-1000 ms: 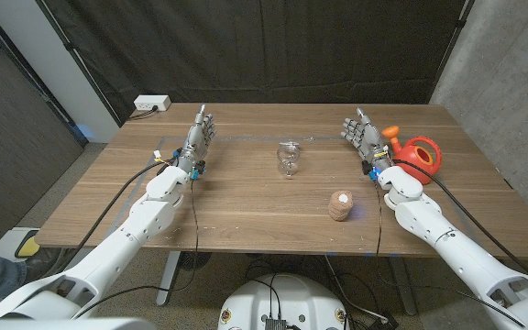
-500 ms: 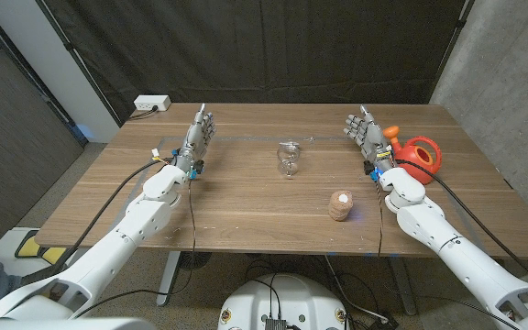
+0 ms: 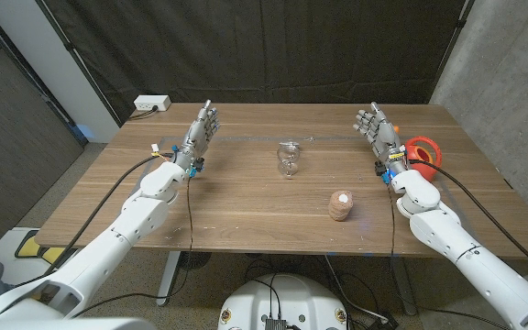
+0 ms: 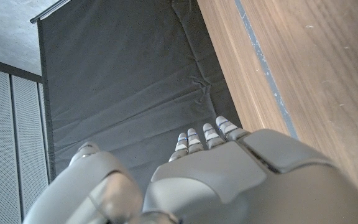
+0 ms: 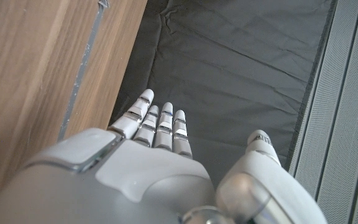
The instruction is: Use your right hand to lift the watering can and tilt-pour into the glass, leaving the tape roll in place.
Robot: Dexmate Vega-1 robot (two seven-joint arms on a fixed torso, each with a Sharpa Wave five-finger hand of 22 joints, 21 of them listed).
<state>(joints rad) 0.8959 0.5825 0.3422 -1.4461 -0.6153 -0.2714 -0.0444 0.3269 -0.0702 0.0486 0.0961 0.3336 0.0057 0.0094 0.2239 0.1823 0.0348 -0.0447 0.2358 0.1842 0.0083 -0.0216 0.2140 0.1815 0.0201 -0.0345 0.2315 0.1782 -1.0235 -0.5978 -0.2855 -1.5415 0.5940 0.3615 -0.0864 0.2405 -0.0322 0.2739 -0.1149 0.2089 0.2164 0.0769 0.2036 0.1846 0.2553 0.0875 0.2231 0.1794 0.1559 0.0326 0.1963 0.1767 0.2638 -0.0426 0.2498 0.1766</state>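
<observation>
A red watering can (image 3: 423, 151) stands at the table's right side, partly hidden behind my right hand (image 3: 382, 136). That hand is raised with fingers apart and holds nothing; it is right beside the can, on its left. A clear glass (image 3: 288, 160) stands upright at the table's middle. The brownish tape roll (image 3: 340, 205) lies nearer the front, right of the glass. My left hand (image 3: 200, 136) stands open at the table's left. In the right wrist view my right hand (image 5: 142, 168) shows straight fingers (image 5: 157, 127) against the dark curtain. The left wrist view has my left hand (image 4: 229, 180), nothing in it.
A white power strip (image 3: 152, 104) lies at the table's (image 3: 246, 206) back left corner. A black curtain hangs behind the table. A grey wall stands off to the right.
My right hand has moved right, toward the watering can, and now covers the can's spout side. The left hand has moved slightly up and to the right; the glass and tape roll have stayed put.
</observation>
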